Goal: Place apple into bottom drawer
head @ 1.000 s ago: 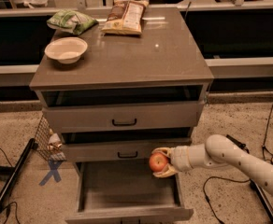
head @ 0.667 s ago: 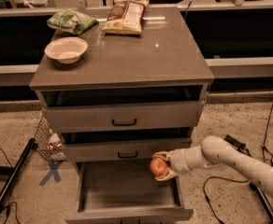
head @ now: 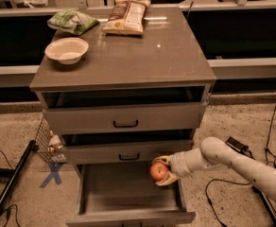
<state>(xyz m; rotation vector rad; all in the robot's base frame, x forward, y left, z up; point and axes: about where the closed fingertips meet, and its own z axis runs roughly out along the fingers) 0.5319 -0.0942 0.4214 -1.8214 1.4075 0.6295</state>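
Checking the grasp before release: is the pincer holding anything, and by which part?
The pincer, above the right side of the bottom drawer, holds the apple from its right, fingers over its top and underside.

The gripper [head: 162, 171] grips the apple [head: 159, 171] over the open bottom drawer [head: 124, 195]; arm enters from right.

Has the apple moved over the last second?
Yes: the apple, gripped by the hand, sank slightly relative to the middle drawer handle, toward the bottom drawer.
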